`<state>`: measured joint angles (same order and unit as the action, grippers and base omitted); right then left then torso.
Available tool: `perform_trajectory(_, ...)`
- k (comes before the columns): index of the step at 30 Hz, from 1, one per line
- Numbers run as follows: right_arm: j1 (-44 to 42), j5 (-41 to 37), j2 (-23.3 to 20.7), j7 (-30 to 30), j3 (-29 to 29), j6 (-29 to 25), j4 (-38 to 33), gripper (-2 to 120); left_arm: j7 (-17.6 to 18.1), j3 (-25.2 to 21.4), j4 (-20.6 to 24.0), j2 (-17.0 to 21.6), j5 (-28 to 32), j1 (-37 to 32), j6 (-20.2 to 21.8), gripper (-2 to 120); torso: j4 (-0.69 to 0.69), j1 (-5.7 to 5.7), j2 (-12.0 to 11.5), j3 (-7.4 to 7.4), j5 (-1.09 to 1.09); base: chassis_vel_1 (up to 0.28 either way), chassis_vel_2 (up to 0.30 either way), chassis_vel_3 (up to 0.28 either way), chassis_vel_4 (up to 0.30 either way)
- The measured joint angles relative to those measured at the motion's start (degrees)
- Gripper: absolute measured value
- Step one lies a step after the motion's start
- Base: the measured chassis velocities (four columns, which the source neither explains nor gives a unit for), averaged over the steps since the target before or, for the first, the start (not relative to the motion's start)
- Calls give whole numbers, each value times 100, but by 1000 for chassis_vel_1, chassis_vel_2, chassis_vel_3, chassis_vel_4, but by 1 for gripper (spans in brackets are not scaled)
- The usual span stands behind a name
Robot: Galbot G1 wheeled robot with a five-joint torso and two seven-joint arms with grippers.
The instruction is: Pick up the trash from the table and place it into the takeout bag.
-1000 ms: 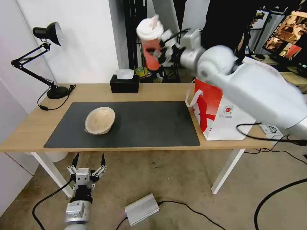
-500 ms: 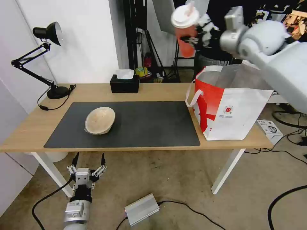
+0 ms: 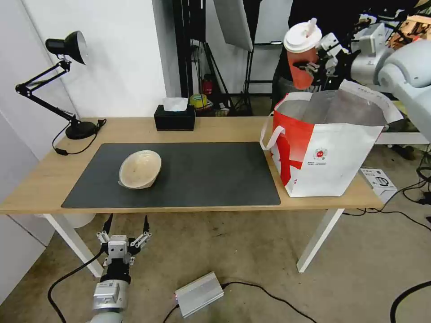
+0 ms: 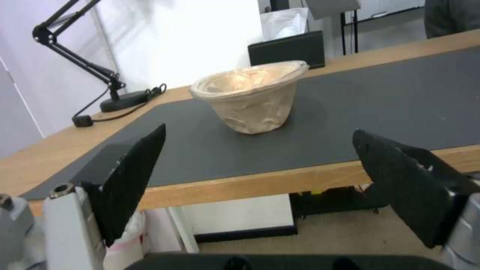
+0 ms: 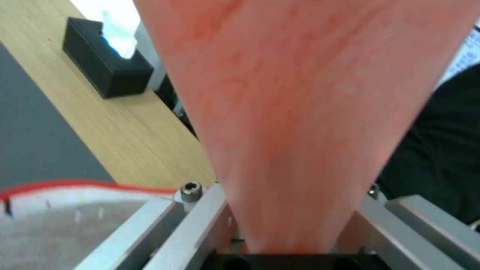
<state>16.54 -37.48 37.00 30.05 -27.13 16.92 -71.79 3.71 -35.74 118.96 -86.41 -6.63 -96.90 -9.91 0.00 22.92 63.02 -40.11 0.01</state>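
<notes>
Left gripper [image 3: 125, 233] hangs low in front of the table [image 3: 224, 128], below its near edge, fingers spread and holding nothing. Just beyond that edge the beige bowl [image 3: 140, 168] sits on the dark mat [image 3: 202, 175], well clear of other things, with open mat all around; this arm is much the nearer to it. Farther right, the bag [image 3: 327, 157] stands upright on the table's right end, mouth open and foil lining showing. Right gripper [image 3: 319, 60] is clamped on the red cup [image 3: 302, 60], held above the bag's far-left rim, lid up and slightly tilted. The cup's long axis runs nearly vertical, and the opening lies below and slightly nearer, so lowering should be unobstructed.
</notes>
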Motion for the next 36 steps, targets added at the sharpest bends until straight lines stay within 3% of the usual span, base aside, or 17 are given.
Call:
perform_trajectory(20, -490, 611, -296, 634, 206, -222, 472, 4, 3, 5, -42, 12, 13, 24, -2, 100, 0, 0, 0, 0, 0, 0, 0, 0, 0)
perform_trajectory(36, -235, 1627, -343, 1407, 0, -563, 765, 4, 0, 35, -82, -85, -21, 3, -103, 100, 0, 0, 0, 0, -1, 0, 0, 0, 0)
